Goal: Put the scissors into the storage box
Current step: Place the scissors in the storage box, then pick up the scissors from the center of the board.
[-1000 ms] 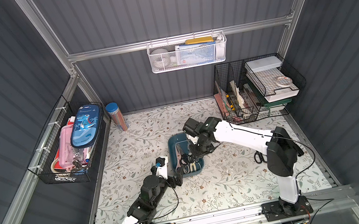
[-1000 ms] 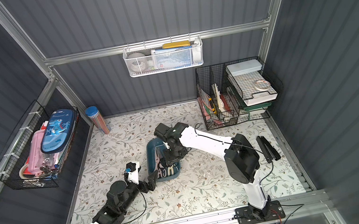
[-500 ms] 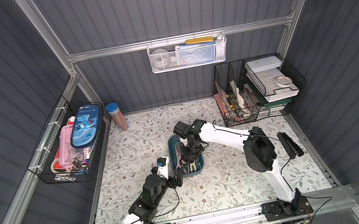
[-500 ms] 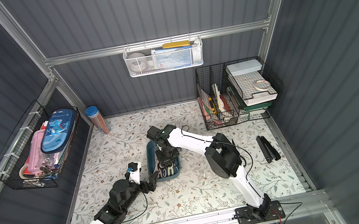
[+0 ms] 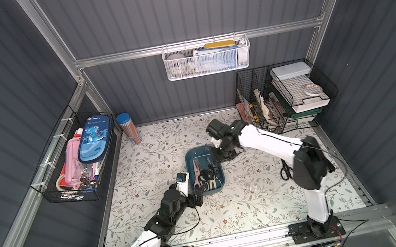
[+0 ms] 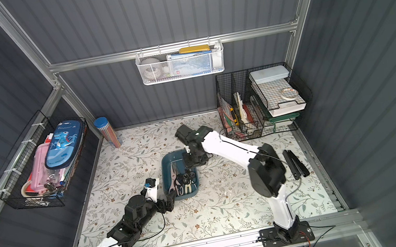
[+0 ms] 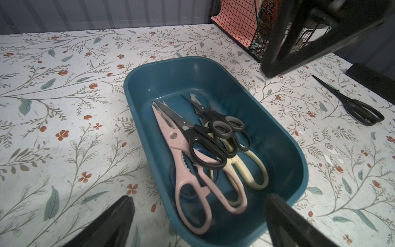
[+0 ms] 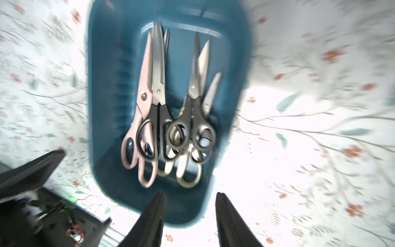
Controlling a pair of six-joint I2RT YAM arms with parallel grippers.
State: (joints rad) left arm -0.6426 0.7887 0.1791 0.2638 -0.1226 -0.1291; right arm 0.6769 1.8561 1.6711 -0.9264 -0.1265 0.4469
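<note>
The teal storage box (image 5: 189,158) (image 6: 165,168) (image 7: 277,136) (image 8: 102,85) stands mid-table on the floral mat. Several scissors lie in it, among them a pink-handled pair (image 7: 171,136) (image 8: 142,100) and a black-handled pair (image 7: 195,133). Another black pair (image 5: 286,170) (image 7: 350,104) lies on the mat to the right, partly hidden by my right arm. My left gripper (image 5: 198,195) (image 6: 170,201) (image 7: 198,200) is open wide astride the box's near end. My right gripper (image 5: 223,154) (image 6: 194,162) (image 8: 190,194) hovers open and empty at the box's far right corner.
Black wire baskets (image 5: 286,97) of papers and trays stand at the back right. Another wire basket (image 5: 74,162) hangs on the left wall and a white mesh basket (image 5: 207,58) on the back wall. A pencil tube (image 5: 128,128) stands back left. A long black object (image 6: 296,163) lies far right.
My right gripper reached left over the box, then drew back to its far right corner, and its jaws have parted. The left arm has shifted a little to the right.
</note>
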